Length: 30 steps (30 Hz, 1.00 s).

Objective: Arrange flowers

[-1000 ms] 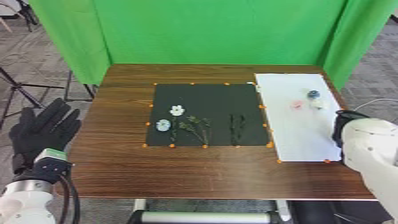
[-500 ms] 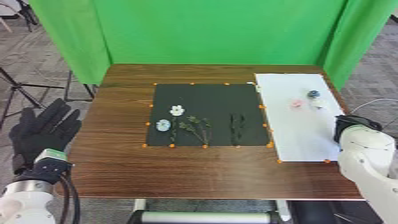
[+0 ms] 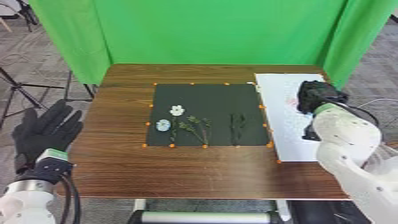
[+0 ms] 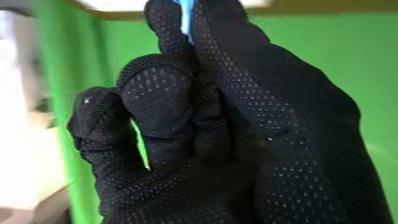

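A pale blue flower piece (image 4: pixel 187 19) appears to be pinched between the thumb and a fingertip of the right robot hand (image 3: pixel 321 95), which is narrowed over the far part of the white sheet (image 3: pixel 295 147); how firmly the piece is held cannot be told. The step in hand is judged to be the lifting of a bloom for the arrangement. A light pinch is called for, since thin petals could be creased or torn, and a straight lift should be made before any sideways travel, so that the pink flower (image 3: pixel 292 101) beside the hand is not dragged. The piece should then be carried to the black sheet (image 3: pixel 218 95) and lowered flat, perhaps at the top of the dark leafy stems (image 3: pixel 237 129), which are without a bloom; it should be released gently, as petals may cling to the glove. The white flower (image 3: pixel 177 110) and the light blue flower (image 3: pixel 163 125) are laid on the left side of that sheet, with the green sprigs (image 3: pixel 197 127) near them, and low sweeps there should be avoided. The left robot hand (image 3: pixel 40 136) is held wide and empty beside the bench (image 3: pixel 115 170), out of the way.
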Motion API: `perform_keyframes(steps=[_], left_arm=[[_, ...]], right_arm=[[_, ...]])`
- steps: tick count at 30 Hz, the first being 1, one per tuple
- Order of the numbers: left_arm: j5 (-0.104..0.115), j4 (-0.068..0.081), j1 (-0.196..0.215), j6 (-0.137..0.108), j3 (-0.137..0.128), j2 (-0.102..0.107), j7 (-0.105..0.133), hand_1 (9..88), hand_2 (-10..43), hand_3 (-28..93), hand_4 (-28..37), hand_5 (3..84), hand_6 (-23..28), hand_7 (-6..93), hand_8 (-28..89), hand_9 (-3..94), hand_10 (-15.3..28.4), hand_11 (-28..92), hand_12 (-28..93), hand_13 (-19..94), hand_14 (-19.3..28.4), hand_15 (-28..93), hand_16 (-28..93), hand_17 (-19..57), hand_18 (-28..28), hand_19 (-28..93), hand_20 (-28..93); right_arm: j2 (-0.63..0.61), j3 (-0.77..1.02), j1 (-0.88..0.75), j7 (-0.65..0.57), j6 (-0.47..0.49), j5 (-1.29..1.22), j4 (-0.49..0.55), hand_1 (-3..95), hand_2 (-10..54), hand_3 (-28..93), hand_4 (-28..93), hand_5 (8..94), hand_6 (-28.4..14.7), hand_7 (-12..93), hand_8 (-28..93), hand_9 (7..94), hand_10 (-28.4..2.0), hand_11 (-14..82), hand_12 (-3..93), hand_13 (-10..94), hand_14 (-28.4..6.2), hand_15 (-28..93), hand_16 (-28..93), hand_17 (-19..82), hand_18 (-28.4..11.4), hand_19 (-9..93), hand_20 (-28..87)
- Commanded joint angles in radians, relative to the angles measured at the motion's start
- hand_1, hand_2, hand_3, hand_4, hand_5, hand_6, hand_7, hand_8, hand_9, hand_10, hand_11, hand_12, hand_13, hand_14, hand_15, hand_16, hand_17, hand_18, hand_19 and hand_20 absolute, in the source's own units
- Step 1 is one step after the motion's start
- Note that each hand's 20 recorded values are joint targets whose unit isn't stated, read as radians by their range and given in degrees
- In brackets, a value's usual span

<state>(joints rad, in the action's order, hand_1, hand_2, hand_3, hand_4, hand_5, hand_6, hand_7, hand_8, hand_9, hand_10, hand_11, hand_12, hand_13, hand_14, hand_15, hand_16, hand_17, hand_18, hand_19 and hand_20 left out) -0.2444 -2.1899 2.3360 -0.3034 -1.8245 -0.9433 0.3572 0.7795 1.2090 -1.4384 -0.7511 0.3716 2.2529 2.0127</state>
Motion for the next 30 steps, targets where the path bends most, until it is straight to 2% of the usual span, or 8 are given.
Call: perform_keyframes(steps=[1, 5, 10, 15, 18, 22, 26, 30], left_arm=[[-0.009, 0.029, -0.048, 0.018, 0.043, -0.007, -0.039, 27.0, 8.9, 71, -28.3, 38.3, 7.4, 18.6, -10, 31.8, 14.2, 24, 10, 23, 15.3, 40, -8, -5.7, 13.7, 28, 8], [-0.012, 0.043, -0.07, 0.014, 0.057, -0.001, -0.046, 27.0, 8.9, 71, -28.3, 38.3, 7.4, 18.4, -10, 31.7, 14.2, 24, 10, 23, 15.3, 40, -8, -5.8, 13.7, 28, 8], [-0.01, 0.05, -0.087, 0.007, 0.077, 0.004, -0.042, 26.8, 8.9, 71, -28.3, 38.2, 7.2, 18.6, -10, 31.7, 14.1, 24, 10, 23, 15.2, 40, -8, -5.7, 13.7, 28, 8], [-0.014, 0.058, -0.111, 0.008, 0.093, 0.006, -0.055, 26.8, 8.9, 71, -28.3, 38.0, 7.1, 18.9, -10, 31.7, 13.9, 24, 10, 23, 14.9, 40, -8, -5.7, 13.6, 28, 8], [-0.021, 0.055, -0.108, -0.001, 0.09, 0.006, -0.059, 26.8, 8.9, 71, -28.3, 37.9, 7.0, 19.0, -10, 31.6, 13.9, 24, 10, 23, 14.9, 40, -8, -5.6, 13.6, 28, 8], [-0.025, 0.057, -0.113, 0.003, 0.091, 0.008, -0.066, 26.8, 8.9, 71, -28.3, 37.9, 6.9, 19.2, -10, 31.6, 13.9, 24, 10, 23, 14.9, 40, -8, -5.6, 13.5, 28, 8], [-0.021, 0.054, -0.11, 0.0, 0.093, 0.011, -0.059, 26.8, 8.9, 71, -28.3, 37.9, 6.9, 19.2, -10, 31.6, 13.8, 24, 10, 23, 14.8, 40, -8, -5.6, 13.5, 28, 8], [-0.023, 0.058, -0.118, -0.001, 0.096, 0.011, -0.065, 26.8, 8.8, 71, -28.3, 37.8, 6.8, 19.3, -10, 31.6, 13.7, 24, 10, 23, 14.7, 40, -8, -5.6, 13.5, 28, 8]], right_arm=[[0.211, -0.203, 0.185, 0.129, -0.09, 0.028, -0.053, 65.7, -9.5, 71, -28, 72.3, -0.3, 42, 16, 85.7, -8.8, 13.2, 48.9, 78, -5.4, 60, 45, 45, -24.1, 93, 37], [0.29, -0.298, 0.254, 0.16, -0.1, 0.029, -0.113, 65.5, -9.5, 71, -28, 72.2, -0.3, 42, 16, 85.8, -8.7, 13.2, 48.9, 78, -5.4, 60, 45, 45, -24.1, 93, 37], [0.363, -0.395, 0.31, 0.192, -0.069, 0.034, -0.172, 64.9, -9.5, 72, -28, 72.0, -0.3, 43, 15, 85.7, -8.7, 13.3, 49.3, 78, -5.4, 60, 45, 45, -24.1, 93, 37], [0.416, -0.463, 0.343, 0.193, -0.067, 0.04, -0.239, 64.5, -9.5, 72, -27, 71.6, -0.2, 43, 15, 85.7, -8.7, 13.0, 49.4, 78, -5.4, 60, 45, 45, -24.0, 93, 37], [0.448, -0.488, 0.358, 0.175, -0.071, 0.036, -0.291, 64.1, -9.5, 72, -27, 71.2, 0.0, 44, 15, 85.7, -8.6, 12.9, 49.5, 78, -5.4, 60, 45, 45, -23.9, 93, 37], [0.463, -0.519, 0.375, 0.178, -0.102, 0.072, -0.334, 63.9, -9.5, 72, -26, 71.0, 0.0, 44, 15, 85.7, -8.6, 12.7, 49.3, 78, -5.5, 60, 45, 45, -23.9, 93, 37], [0.471, -0.534, 0.375, 0.18, -0.104, 0.093, -0.337, 63.8, -9.5, 72, -26, 70.8, -0.1, 44, 15, 85.5, -8.8, 12.6, 49.2, 78, -5.5, 60, 45, 45, -23.8, 93, 37], [0.48, -0.545, 0.374, 0.183, -0.121, 0.096, -0.341, 63.7, -9.5, 72, -26, 70.1, -0.1, 44, 14, 84.9, -9.1, 12.6, 49.0, 77, -5.6, 60, 45, 44, -23.6, 92, 37]])
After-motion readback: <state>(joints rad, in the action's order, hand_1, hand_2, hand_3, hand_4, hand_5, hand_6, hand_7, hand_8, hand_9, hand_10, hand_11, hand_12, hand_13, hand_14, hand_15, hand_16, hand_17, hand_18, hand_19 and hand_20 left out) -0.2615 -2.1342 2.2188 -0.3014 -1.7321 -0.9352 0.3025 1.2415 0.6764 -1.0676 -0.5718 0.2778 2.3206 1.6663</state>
